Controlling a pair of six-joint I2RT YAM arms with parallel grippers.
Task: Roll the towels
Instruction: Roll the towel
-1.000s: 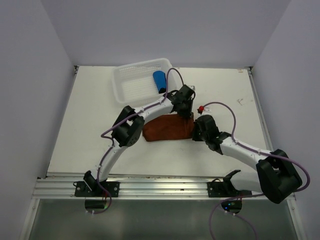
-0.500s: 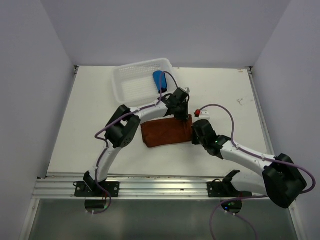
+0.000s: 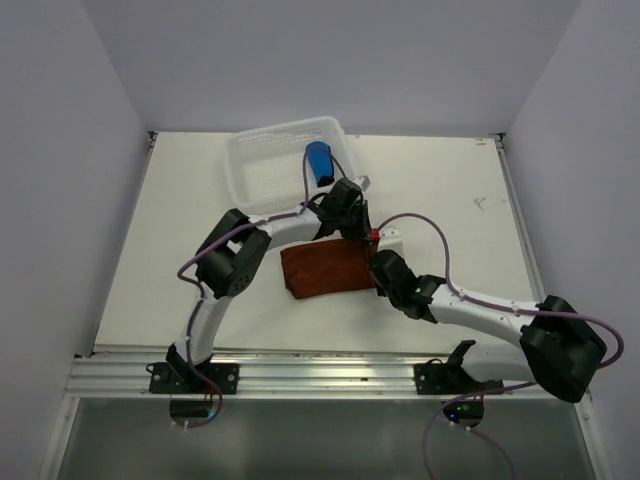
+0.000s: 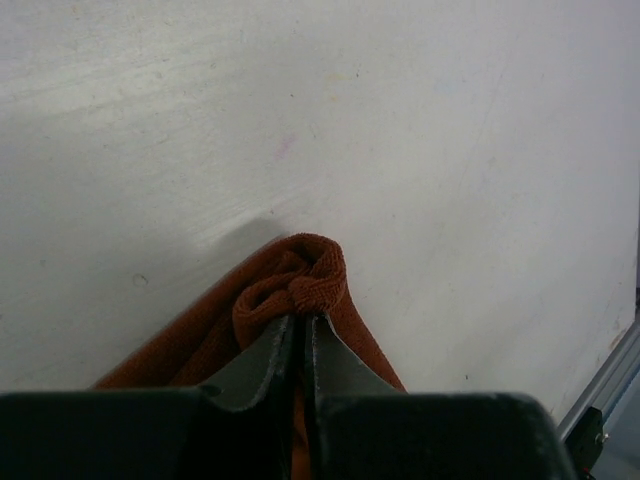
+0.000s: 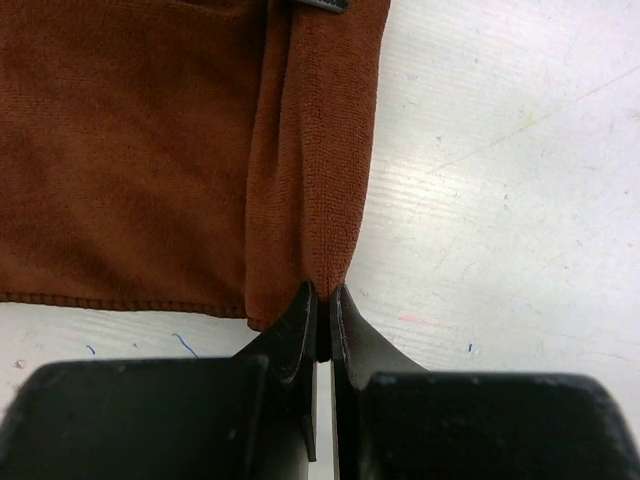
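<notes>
The rust-brown towel [image 3: 322, 271] lies on the white table, folded over at its right edge. My left gripper [image 3: 352, 218] is shut on the towel's far right corner, bunched cloth [image 4: 300, 285] between its tips [image 4: 301, 318]. My right gripper [image 3: 376, 268] is shut on the towel's near right corner; the folded strip [image 5: 315, 150] runs up from its tips [image 5: 323, 292]. The bright blue towel [image 3: 319, 162] sits rolled in the white basket [image 3: 262, 170].
The white mesh basket stands at the back of the table, left of centre. A metal rail [image 3: 330, 375] runs along the near edge. Grey walls close in left, right and back. A small mark [image 3: 482, 203] shows at the far right.
Both grippers have moved only slightly with the towel's right edge, which was already folded over; the towel lies about where it was.
</notes>
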